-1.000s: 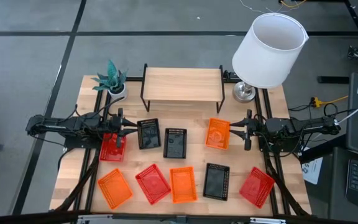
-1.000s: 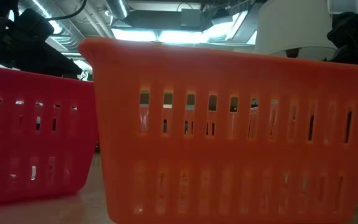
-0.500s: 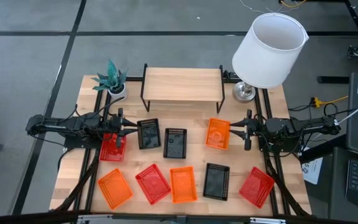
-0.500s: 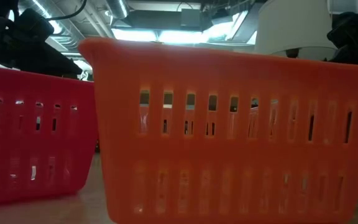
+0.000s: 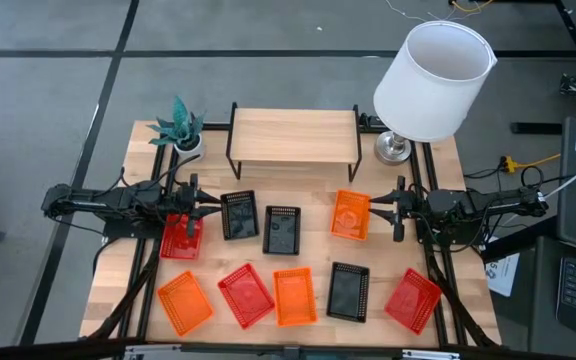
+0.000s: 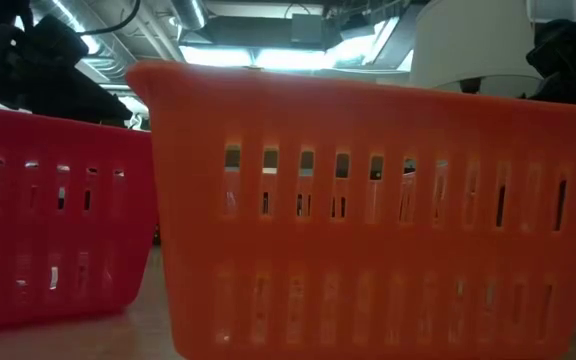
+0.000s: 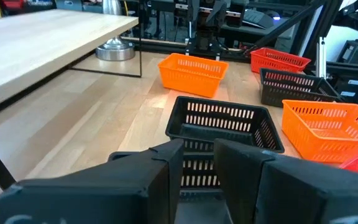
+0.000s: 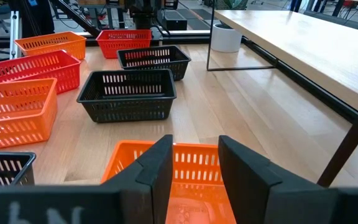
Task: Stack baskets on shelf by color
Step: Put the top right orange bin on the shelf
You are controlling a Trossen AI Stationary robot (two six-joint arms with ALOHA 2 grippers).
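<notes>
Nine baskets sit on their bases on the table in front of the shelf [image 5: 293,135]. In a far row stand a red one [image 5: 181,237], two black ones [image 5: 239,214] [image 5: 282,229] and an orange one [image 5: 350,214]. A near row holds an orange [image 5: 184,302], a red [image 5: 245,295], an orange [image 5: 295,296], a black [image 5: 348,291] and a red basket [image 5: 413,300]. My left gripper [image 5: 200,207] [image 7: 199,168] hovers by the far-row red basket, open by a narrow gap, facing a black basket [image 7: 222,124]. My right gripper [image 5: 393,210] [image 8: 196,168], also narrowly open, hovers just right of the orange basket [image 8: 166,168].
A lamp with a white shade [image 5: 433,80] stands at the table's far right corner, and a potted plant [image 5: 180,128] left of the shelf. The shelf's top plank [image 8: 316,43] is bare. An orange basket [image 6: 368,210] and a red one [image 6: 48,230] fill the low view.
</notes>
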